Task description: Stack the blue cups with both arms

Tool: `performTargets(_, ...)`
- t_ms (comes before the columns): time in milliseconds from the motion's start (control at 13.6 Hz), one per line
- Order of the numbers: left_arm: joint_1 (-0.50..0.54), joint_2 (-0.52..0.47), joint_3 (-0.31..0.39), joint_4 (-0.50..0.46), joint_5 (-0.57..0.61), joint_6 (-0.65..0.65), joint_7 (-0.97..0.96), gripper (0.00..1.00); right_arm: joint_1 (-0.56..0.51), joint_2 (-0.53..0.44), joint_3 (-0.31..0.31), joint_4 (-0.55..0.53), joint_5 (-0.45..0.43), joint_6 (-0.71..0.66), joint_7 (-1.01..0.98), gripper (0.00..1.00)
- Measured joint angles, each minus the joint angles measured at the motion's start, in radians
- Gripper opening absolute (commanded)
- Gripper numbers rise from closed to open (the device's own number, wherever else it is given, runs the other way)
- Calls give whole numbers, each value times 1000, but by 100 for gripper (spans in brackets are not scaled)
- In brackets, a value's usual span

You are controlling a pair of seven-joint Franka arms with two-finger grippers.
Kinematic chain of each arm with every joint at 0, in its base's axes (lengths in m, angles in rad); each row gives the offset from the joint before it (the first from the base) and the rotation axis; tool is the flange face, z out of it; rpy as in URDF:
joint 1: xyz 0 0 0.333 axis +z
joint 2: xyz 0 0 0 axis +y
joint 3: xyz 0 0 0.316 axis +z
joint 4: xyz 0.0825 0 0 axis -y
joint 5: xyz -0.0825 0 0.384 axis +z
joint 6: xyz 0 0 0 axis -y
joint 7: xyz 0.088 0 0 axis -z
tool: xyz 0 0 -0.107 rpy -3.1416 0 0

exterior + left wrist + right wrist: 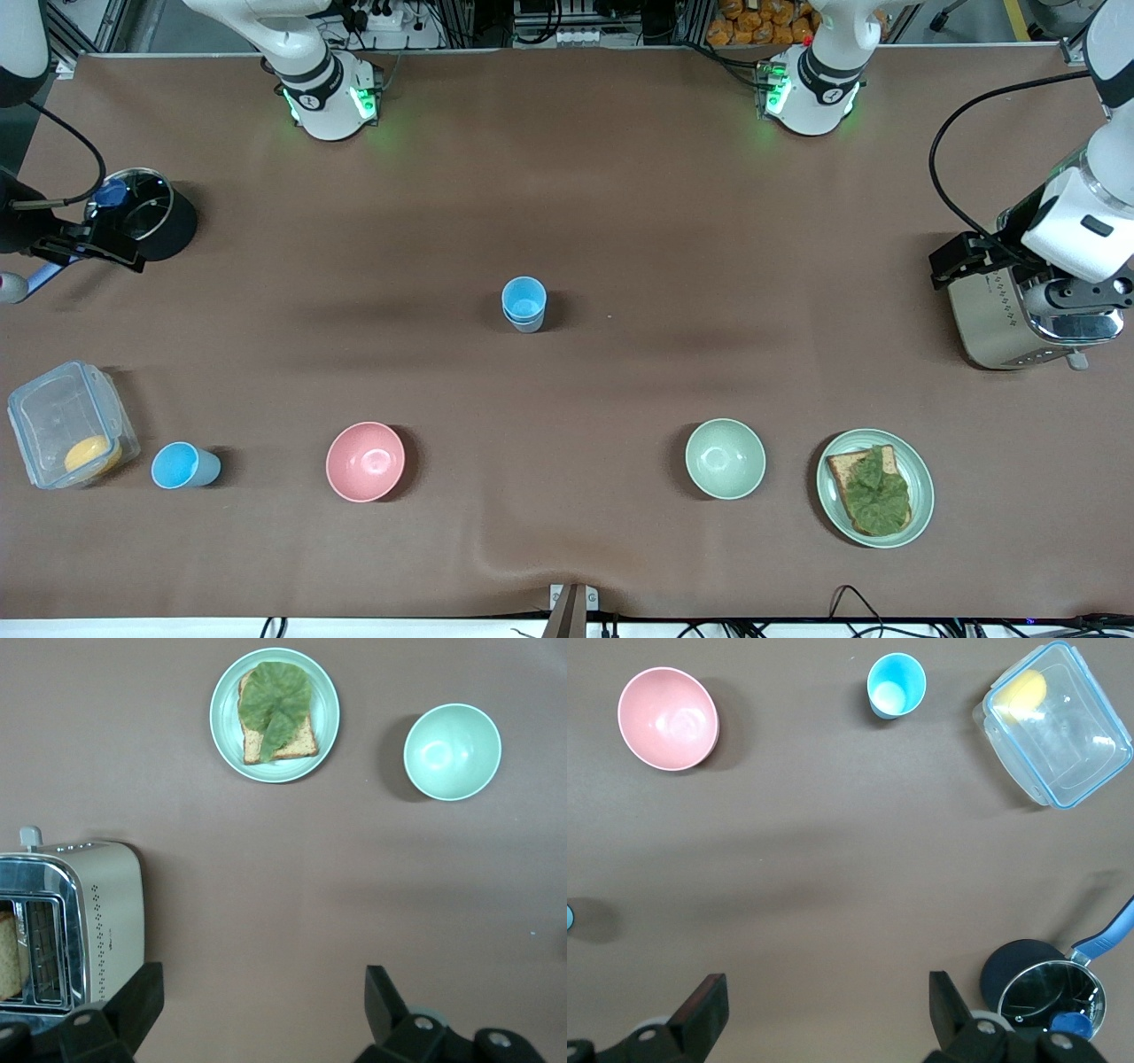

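Two blue cups [524, 304] stand nested, one inside the other, at the middle of the table. A third blue cup [184, 465] stands alone near the front camera, between a clear container and the pink bowl; it also shows in the right wrist view [896, 685]. My right gripper [84, 244] is open and empty, up over the table beside a dark pot at the right arm's end [824, 992]. My left gripper [961, 261] is open and empty, up beside a toaster at the left arm's end [263, 992].
A pink bowl [365, 461] and a pale green bowl [725, 458] sit nearer the front camera. A green plate with toast and lettuce [875, 487], a toaster [1019, 323], a clear lidded container [66, 434] and a dark pot [146, 213] stand toward the table's ends.
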Motion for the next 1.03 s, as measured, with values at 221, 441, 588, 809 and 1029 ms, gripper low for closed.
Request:
performTargets(221, -18, -12, 46, 0, 0, -4, 60, 100, 0, 0, 3, 0, 0, -7, 0, 100)
performTargets(441, -74, -25, 126, -1, -9, -15, 112, 100, 0, 0, 4, 0, 0, -17, 0, 100)
performTargets(588, -102, -37, 150, -1, -21, -31, 115, 100, 0, 0, 4, 0, 0, -19, 0, 100)
performTargets(809, -119, -49, 165, -4, -30, -54, 110, 100, 0, 0, 4, 0, 0, -21, 0, 100)
performTargets(1029, -131, -51, 176, -4, -31, -57, 110, 100, 0, 0, 4, 0, 0, -22, 0, 100)
